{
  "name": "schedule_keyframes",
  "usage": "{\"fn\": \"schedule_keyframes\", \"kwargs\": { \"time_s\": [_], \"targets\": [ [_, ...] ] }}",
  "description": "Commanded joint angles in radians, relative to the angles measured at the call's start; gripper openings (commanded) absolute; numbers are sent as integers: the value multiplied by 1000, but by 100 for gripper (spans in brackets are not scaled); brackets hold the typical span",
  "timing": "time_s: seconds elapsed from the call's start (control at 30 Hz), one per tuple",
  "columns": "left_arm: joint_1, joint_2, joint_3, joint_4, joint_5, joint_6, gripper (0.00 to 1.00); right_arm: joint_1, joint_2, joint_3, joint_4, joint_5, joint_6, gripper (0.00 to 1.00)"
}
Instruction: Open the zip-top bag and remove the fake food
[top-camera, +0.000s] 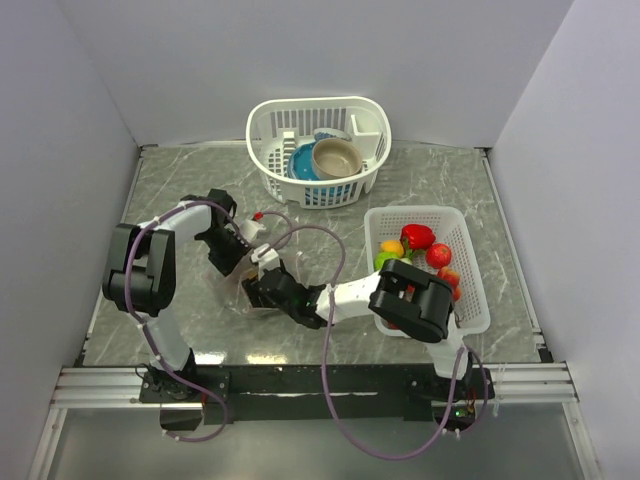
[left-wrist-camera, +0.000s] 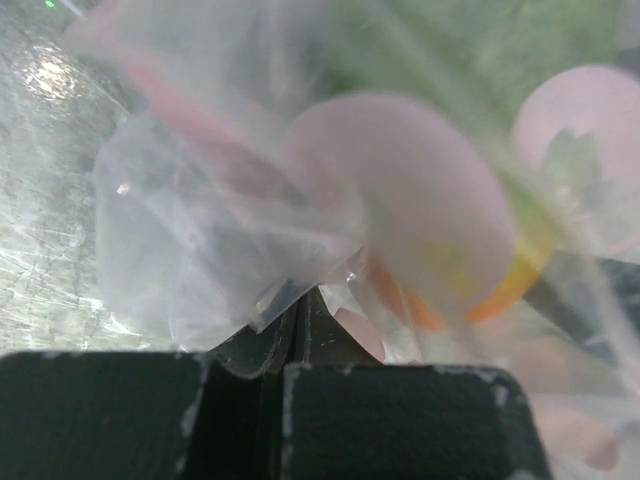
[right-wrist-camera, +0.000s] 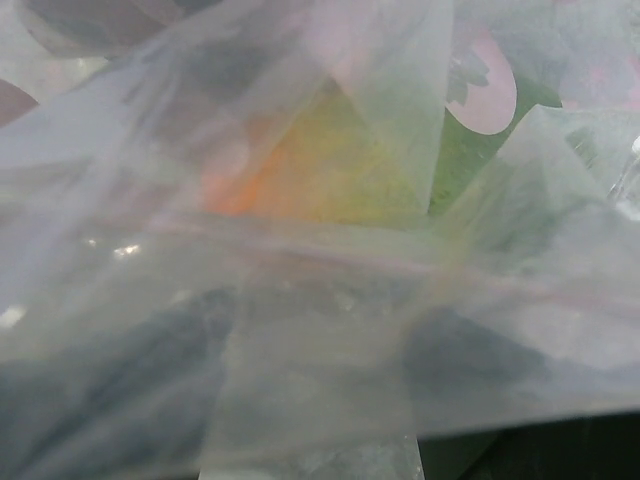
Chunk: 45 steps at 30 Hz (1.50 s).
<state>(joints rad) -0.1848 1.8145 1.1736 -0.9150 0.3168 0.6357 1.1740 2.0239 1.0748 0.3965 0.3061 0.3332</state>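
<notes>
Small clear floppy zip-top bag (top-camera: 243, 297) with a pink zip strip lies left of centre on the grey marbled table (top-camera: 450, 180), between both arms. The left gripper (left-wrist-camera: 300, 325) is pinched tight on a fold of the plastic. The right gripper (top-camera: 264, 288) is buried in the bag and is mostly open. Blurry orange-yellow fake food (right-wrist-camera: 310, 170) shows inside the bag, with more pieces in the white mesh basket (top-camera: 478, 300) on the right. Risk: a hard right-side pull slips the thin fold out of the left pinch, or the right gripper catches both walls and the mouth never opens.

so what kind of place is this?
Looks like a lab robot test cell, not a kitchen: plain pale walls box in a marble-look tabletop, an aluminium rail runs along its near edge, and the props are staged, fake food in a white mesh basket.
</notes>
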Motion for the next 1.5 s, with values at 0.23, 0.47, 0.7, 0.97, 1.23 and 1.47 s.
{"fn": "schedule_keyframes", "kwargs": {
  "time_s": [0.23, 0.47, 0.7, 0.97, 1.23, 1.47],
  "targets": [
    [-15, -50, 30, -33, 59, 7, 1, 6, -169, -92, -68, -28, 81, 87],
    [-36, -72, 21, -53, 94, 5, 1, -28, -71, 51, -94, -76, 145, 91],
    [-39, -104, -23, -81, 125, 35, 1, -40, 19, 140, -117, -47, 184, 91],
    [-35, -178, 46, -180, 182, 59, 1, -45, 78, 160, -179, 10, 197, 82],
    [7, -221, 155, -194, 75, 22, 1, -53, -77, -80, -10, 4, 187, 29],
    [140, -159, 170, -73, -113, -8, 1, -47, -253, -208, -2, 18, 158, 27]
  ]
}}
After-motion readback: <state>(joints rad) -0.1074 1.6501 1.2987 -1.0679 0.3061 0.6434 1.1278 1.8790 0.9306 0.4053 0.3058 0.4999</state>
